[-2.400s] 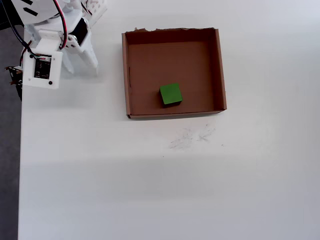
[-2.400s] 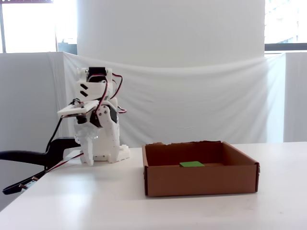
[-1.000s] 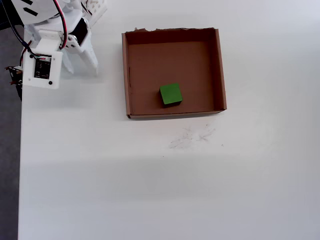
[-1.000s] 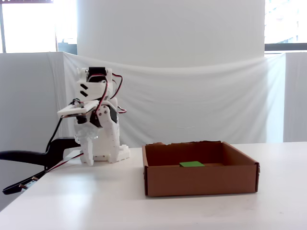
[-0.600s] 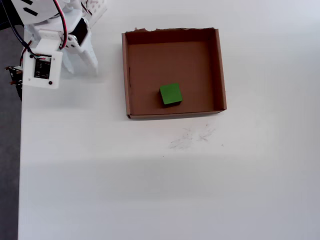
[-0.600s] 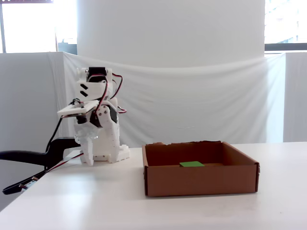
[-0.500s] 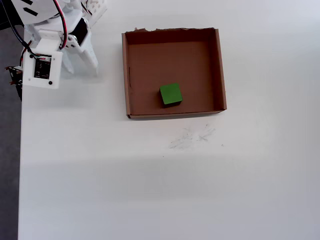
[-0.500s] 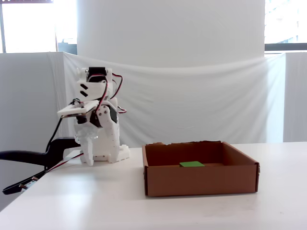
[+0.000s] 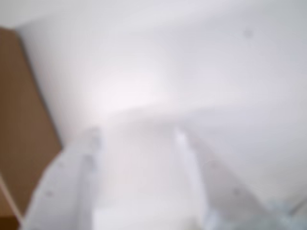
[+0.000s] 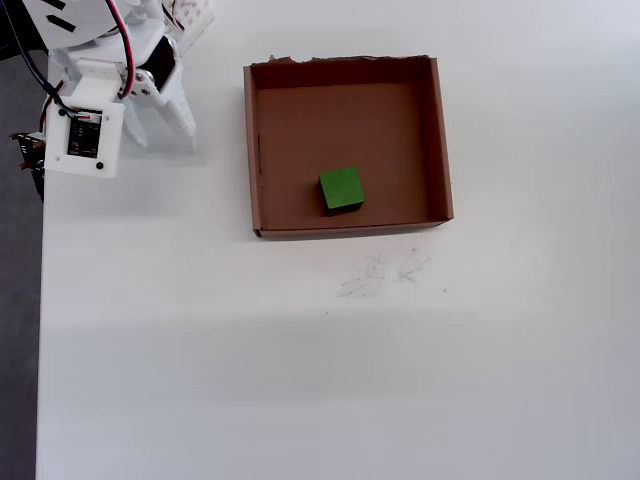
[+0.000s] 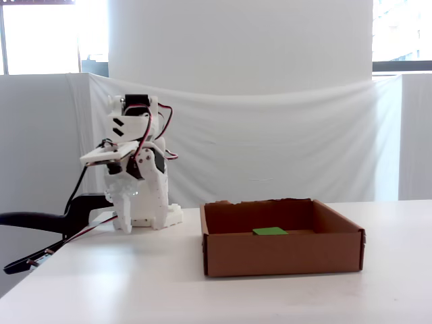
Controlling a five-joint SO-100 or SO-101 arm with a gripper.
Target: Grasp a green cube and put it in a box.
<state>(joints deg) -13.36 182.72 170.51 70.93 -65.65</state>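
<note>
Gripper (image 9: 136, 143) fingers stand apart with nothing between them, so it is open and empty; the wrist view is badly blurred, but the two pale fingers (image 9: 67, 182) show clearly spread over bare white table (image 10: 300, 380), with a brown edge of the box (image 9: 19, 120) at about 9 o'clock. In the overhead view the folded arm (image 10: 100, 90) sits well apart from the box (image 10: 442, 140), out at roughly 9 to 10 o'clock from it.

The green cube (image 10: 342, 188) already lies flat on the box floor, toward 6 o'clock from the middle, near the wall on that side but not touching it. From the fixed view only its top face (image 11: 270, 231) shows above the front wall of the box (image 11: 283, 255). Judged from how things lie, the task looks done.

If the cube had to be taken again, it looks like a small, rigid, light block with plain matte faces, so it should neither crush nor slip much. The best hold would be across two opposite side faces, fingers coming straight down from above. It sits slightly turned in the box, so the wrist would need a small twist to meet the faces squarely. The nearby low wall at 6 o'clock leaves less room for a finger on that side, so closing along the 3-to-9 line seems safer
</note>
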